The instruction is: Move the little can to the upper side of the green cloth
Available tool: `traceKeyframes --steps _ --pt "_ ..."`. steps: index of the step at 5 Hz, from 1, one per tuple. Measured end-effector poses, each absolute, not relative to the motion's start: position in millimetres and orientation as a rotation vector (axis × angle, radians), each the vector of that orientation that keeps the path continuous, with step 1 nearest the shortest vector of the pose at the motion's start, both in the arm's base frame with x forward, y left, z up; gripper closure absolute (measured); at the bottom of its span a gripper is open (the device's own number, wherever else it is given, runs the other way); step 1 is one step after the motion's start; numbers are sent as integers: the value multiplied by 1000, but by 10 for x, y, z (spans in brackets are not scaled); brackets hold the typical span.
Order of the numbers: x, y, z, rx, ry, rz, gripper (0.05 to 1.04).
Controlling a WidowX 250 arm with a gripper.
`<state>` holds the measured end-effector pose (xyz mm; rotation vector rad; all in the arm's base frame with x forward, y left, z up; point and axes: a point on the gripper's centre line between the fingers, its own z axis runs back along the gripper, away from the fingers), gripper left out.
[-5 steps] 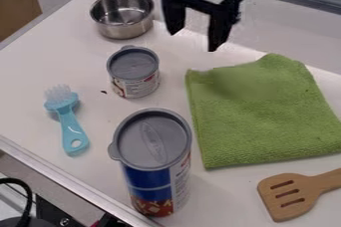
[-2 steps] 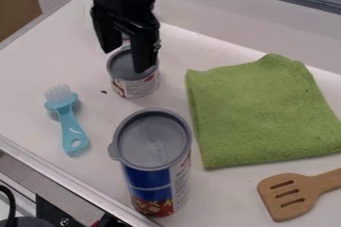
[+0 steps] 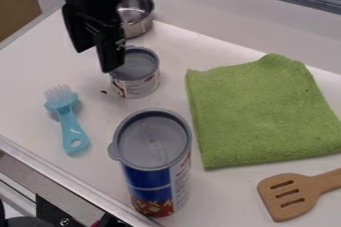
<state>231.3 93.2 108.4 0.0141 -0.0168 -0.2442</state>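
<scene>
Presently the gripper (image 3: pixel 96 60) hangs at the upper left of the view, its 2 fingers spread wide apart, with the tip nearer the little can (image 3: pixel 138 76) overlapping that can's left edge in the view; whether they touch, I cannot tell. The little can stands upright on the white table (image 3: pixel 37 69), left of the green cloth (image 3: pixel 259 109) and apart from it (its grey lid faces up). Behind it sits the metal pot (image 3: pixel 138 21), partly hidden by the gripper. The blue brush (image 3: pixel 69 119) lies to the left, bristles toward the top of the view. Nearer the camera, 1 tall can (image 3: pixel 152 156) stands upright, and below the cloth lies the wooden spatula (image 3: pixel 269 201) with 3 slots.
</scene>
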Motion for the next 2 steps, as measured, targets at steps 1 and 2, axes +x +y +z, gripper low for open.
traceKeyframes --steps 1,2 --pt "2244 1040 1120 64 -38 -246 84" --pt "2174 1069 959 108 -34 -265 84"
